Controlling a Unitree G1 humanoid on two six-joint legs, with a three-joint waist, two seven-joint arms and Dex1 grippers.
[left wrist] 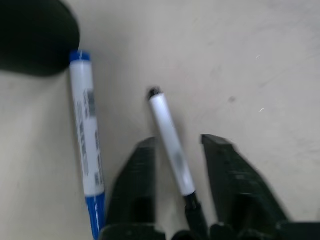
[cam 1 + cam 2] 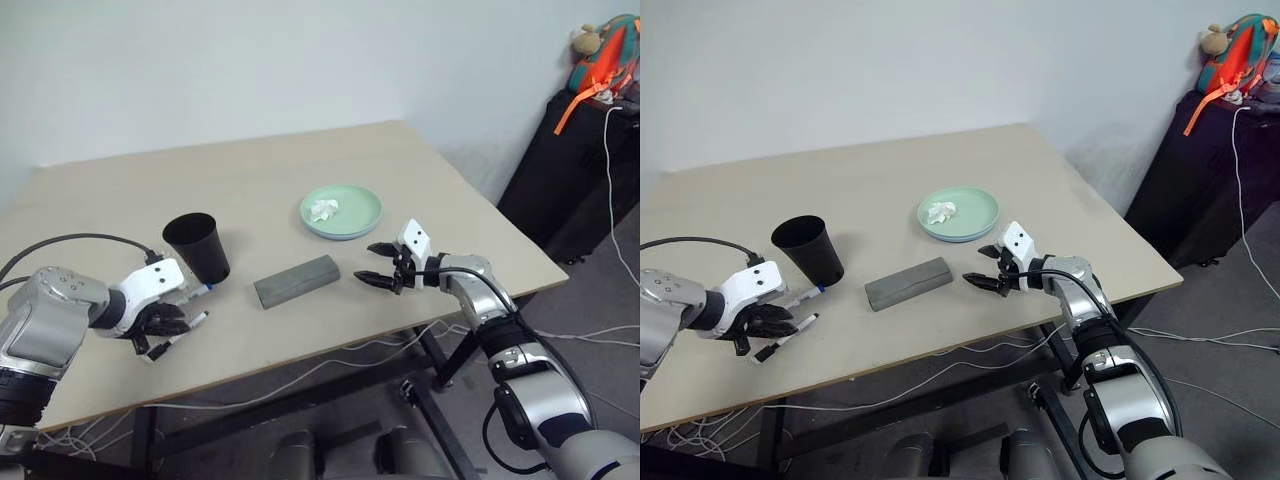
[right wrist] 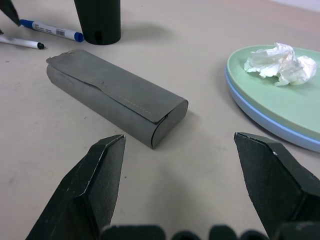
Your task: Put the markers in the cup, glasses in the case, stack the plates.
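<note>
L gripper [image 1: 172,150] part open, straddling dark-capped marker [image 1: 170,137], no grip | blue-capped marker [image 1: 86,145] just beside | R gripper [image 3: 180,150] wide open, empty | closed grey case [image 3: 115,95] just ahead

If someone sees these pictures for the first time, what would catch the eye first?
Probably the stacked plates mid-table, mint green on light blue, holding a crumpled white wad. Next, the closed grey case in front of the right gripper, and two markers lying beside the black cup under the left gripper.
</note>
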